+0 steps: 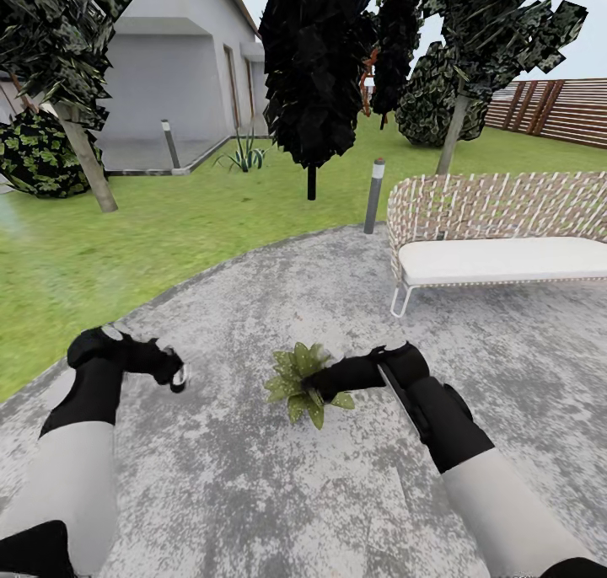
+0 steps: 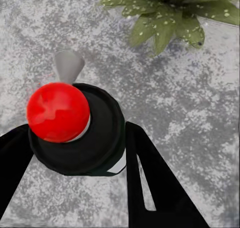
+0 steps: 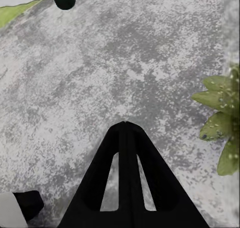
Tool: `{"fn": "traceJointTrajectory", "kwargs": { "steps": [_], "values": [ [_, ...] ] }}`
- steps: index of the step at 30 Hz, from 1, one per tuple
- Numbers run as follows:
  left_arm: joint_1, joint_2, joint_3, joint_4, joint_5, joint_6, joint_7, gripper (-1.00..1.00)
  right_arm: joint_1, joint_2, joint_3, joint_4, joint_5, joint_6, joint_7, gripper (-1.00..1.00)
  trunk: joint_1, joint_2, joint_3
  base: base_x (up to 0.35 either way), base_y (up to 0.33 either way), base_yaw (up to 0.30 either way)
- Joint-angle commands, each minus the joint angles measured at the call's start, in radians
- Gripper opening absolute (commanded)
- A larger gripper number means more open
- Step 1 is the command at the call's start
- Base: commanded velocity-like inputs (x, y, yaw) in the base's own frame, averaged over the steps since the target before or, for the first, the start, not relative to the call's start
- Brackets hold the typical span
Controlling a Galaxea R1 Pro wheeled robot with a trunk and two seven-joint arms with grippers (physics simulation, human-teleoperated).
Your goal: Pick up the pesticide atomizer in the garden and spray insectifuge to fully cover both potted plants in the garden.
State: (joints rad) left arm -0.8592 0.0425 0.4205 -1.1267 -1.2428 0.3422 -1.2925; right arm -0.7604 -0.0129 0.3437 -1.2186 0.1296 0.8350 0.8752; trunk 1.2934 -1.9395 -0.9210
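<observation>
Left hand (image 1: 173,374) grips the pesticide atomizer (image 2: 75,130), nozzle aimed beside the potted plant (image 1: 305,382). Right hand (image 3: 126,130) pinched closed, empty, over its leaves. Risk: spray lands on the patio (image 1: 253,494).

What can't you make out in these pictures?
- Pot of the plant: head view, hidden under its leaves and the right gripper.
- Sides and any label of the atomizer: left wrist view looks down on its top, part-covered by a red ball; in the head view the left gripper hides it.
- Bench: its far end is cut off by the head view's edge.
</observation>
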Motion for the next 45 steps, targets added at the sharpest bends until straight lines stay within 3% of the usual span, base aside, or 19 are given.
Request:
{"fn": "traceJointTrajectory", "kwargs": {
  "steps": [1, 2, 3, 4, 5, 9, 11, 14, 15, 18, 19, 20, 23, 26, 29, 35, 40, 43, 45],
  "values": [
    [0.002, -0.002, 0.096, -0.001, 0.004, 0.006, 0.004, -1.00, -0.001, -0.001, -0.039, 0.001, 0.010, -0.008, -0.039, -1.00, 0.000, 0.000, -0.001, 0.000, 0.000, 0.000],
    [0.006, -0.002, 0.168, -0.001, 0.011, -0.005, 0.009, -1.00, 0.000, -0.001, -0.089, 0.001, 0.010, -0.014, -0.098, -1.00, 0.000, 0.000, -0.001, 0.000, 0.000, 0.000],
    [0.015, -0.002, 0.211, -0.001, 0.016, -0.021, 0.012, -1.00, 0.000, 0.000, -0.123, 0.002, 0.010, -0.016, -0.140, 1.00, 0.000, 0.000, -0.001, 0.000, 0.000, 0.000],
    [0.049, -0.003, 0.281, -0.001, 0.024, -0.065, 0.022, -1.00, 0.000, 0.000, -0.170, 0.002, 0.010, -0.020, -0.196, 1.00, 0.000, 0.000, -0.001, 0.000, 0.000, 0.000],
    [0.075, -0.003, 0.326, -0.001, 0.030, -0.098, 0.037, -1.00, 0.001, 0.001, -0.191, 0.002, 0.010, -0.026, -0.220, 1.00, 0.000, 0.000, -0.001, 0.000, 0.000, 0.000],
    [0.140, -0.028, 0.495, -0.001, 0.075, -0.193, 0.172, -1.00, 0.037, 0.001, -0.232, 0.003, 0.009, -0.153, -0.257, 1.00, 0.000, 0.000, -0.001, 0.000, 0.000, 0.000],
    [0.155, -0.033, 0.548, -0.001, 0.095, -0.206, 0.217, -1.00, 0.084, 0.001, -0.262, 0.003, 0.009, -0.204, -0.260, 1.00, 0.000, 0.000, -0.001, 0.000, 0.000, 0.000],
    [0.184, -0.043, 0.620, 0.000, 0.123, -0.238, 0.247, -1.00, 0.161, 0.001, -0.355, 0.004, 0.009, -0.261, -0.262, 1.00, 0.000, 0.000, -0.001, 0.000, 0.000, 0.000],
    [0.192, -0.048, 0.635, 0.000, 0.127, -0.254, 0.251, -1.00, 0.182, 0.001, -0.393, 0.006, 0.010, -0.289, -0.263, 1.00, 0.000, 0.000, -0.001, 0.000, 0.000, 0.000],
    [0.206, -0.059, 0.687, 0.001, 0.132, -0.298, 0.257, -1.00, 0.233, 0.001, -0.566, 0.064, 0.010, -0.416, -0.263, 1.00, 0.000, 0.000, -0.001, 0.000, 0.000, 0.000],
    [0.208, -0.062, 0.704, 0.002, 0.132, -0.304, 0.258, -1.00, 0.239, 0.002, -0.629, 0.104, 0.010, -0.451, -0.263, 1.00, 0.000, 0.000, -0.001, 0.000, 0.000, 0.000],
    [0.210, -0.073, 0.728, 0.008, 0.132, -0.310, 0.258, -1.00, 0.244, 0.003, -0.719, 0.168, 0.011, -0.496, -0.263, 1.00, 0.000, 0.000, -0.001, 0.000, 0.000, 0.000],
    [0.231, -0.086, 0.789, 0.014, 0.131, -0.342, 0.281, -1.00, 0.248, 0.003, -0.841, 0.321, 0.011, -0.610, -0.273, 1.00, 0.000, 0.000, -0.001, 0.000, 0.000, 0.000],
    [0.242, -0.091, 0.813, 0.024, 0.131, -0.358, 0.380, -1.00, 0.249, 0.001, -0.872, 0.434, 0.013, -0.700, -0.342, 1.00, 0.000, 0.000, -0.001, 0.000, 0.000, 0.000],
    [0.244, -0.092, 0.816, 0.072, 0.131, -0.359, 0.426, -1.00, 0.250, 0.000, -0.877, 0.485, 0.012, -0.716, -0.355, 1.00, 0.000, 0.000, -0.001, 0.000, 0.000, 0.000],
    [0.244, -0.092, 0.817, 0.152, 0.128, -0.359, 0.438, -1.00, 0.250, -0.002, -0.879, 0.517, 0.012, -0.718, -0.357, 1.00, 0.000, 0.000, -0.001, 0.000, 0.000, 0.000],
    [0.244, -0.092, 0.816, 0.158, 0.128, -0.357, 0.432, -1.00, 0.250, -0.004, -0.879, 0.520, 0.012, -0.720, -0.358, 1.00, 0.000, 0.000, -0.001, 0.000, 0.000, 0.000],
    [0.244, -0.092, 0.816, 0.159, 0.127, -0.356, 0.431, -1.00, 0.250, -0.028, -0.880, 0.529, 0.010, -0.718, -0.360, 1.00, 0.000, 0.000, -0.001, 0.000, 0.000, 0.000],
    [0.244, -0.093, 0.816, 0.159, 0.127, -0.356, 0.431, -1.00, 0.250, -0.061, -0.881, 0.577, 0.007, -0.715, -0.360, 1.00, 0.000, 0.000, -0.001, 0.000, 0.000, 0.000]
  ]
}}
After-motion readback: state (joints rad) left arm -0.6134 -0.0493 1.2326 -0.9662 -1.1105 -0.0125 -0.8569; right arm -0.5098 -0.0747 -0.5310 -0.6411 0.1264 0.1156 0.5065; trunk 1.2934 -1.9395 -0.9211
